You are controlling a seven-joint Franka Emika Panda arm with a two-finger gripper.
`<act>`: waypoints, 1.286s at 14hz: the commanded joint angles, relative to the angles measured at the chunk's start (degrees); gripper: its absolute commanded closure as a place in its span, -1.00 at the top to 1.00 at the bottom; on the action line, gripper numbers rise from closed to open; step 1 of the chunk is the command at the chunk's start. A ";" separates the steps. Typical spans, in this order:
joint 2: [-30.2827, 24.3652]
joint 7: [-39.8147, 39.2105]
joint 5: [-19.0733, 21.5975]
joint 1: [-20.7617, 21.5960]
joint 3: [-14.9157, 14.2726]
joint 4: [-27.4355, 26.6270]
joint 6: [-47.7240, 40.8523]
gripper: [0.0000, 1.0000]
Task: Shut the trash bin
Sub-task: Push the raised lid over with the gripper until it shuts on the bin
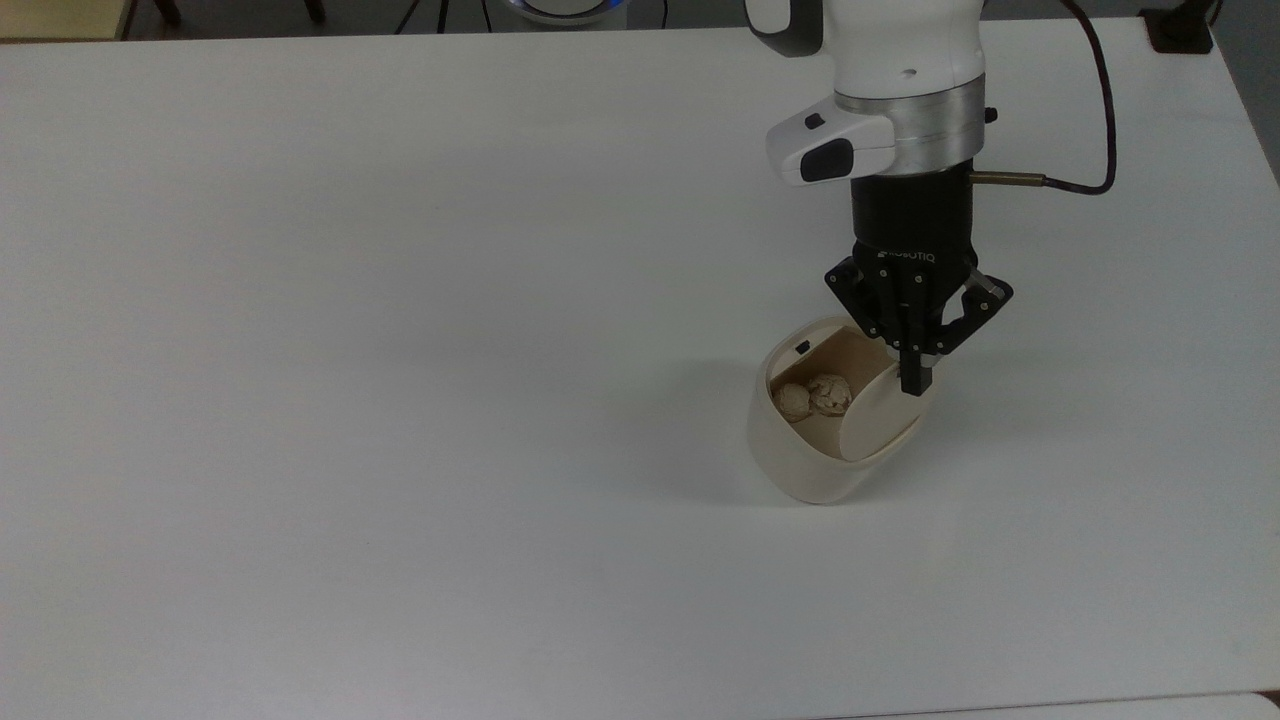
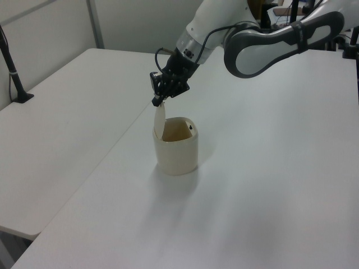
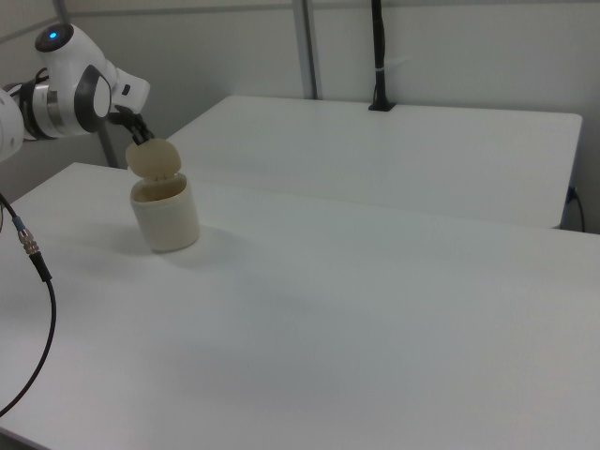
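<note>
Soft, even light is falling from overhead across all three views, leaving the white tabletop (image 1: 400, 400) looking bright but not blown out. In the top view, a faint, diffuse shadow is spreading on the tabletop to the top view's left of the trash bin (image 1: 800, 460), and a paler one is lying under the arm. In the left view, a soft grey shadow is pooling in front of the trash bin (image 2: 176, 154). In the right view, a weak shadow is trailing toward the right view's right of the trash bin (image 3: 167, 220). The top view is showing a cool bluish-grey cast, and all three views are looking slightly soft.
</note>
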 commanded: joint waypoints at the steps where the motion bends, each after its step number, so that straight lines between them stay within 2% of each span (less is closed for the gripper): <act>1: -4.35 1.28 -2.04 0.22 -0.65 -6.79 1.12 -1.00; 7: -8.22 -2.85 -2.22 -1.01 -0.65 -12.86 0.68 -1.00; 12: -8.57 -5.74 -1.78 -3.21 -0.56 -15.94 -0.80 -1.00; 18: -8.49 -8.39 -1.51 -3.13 -0.04 -16.56 -4.94 -1.00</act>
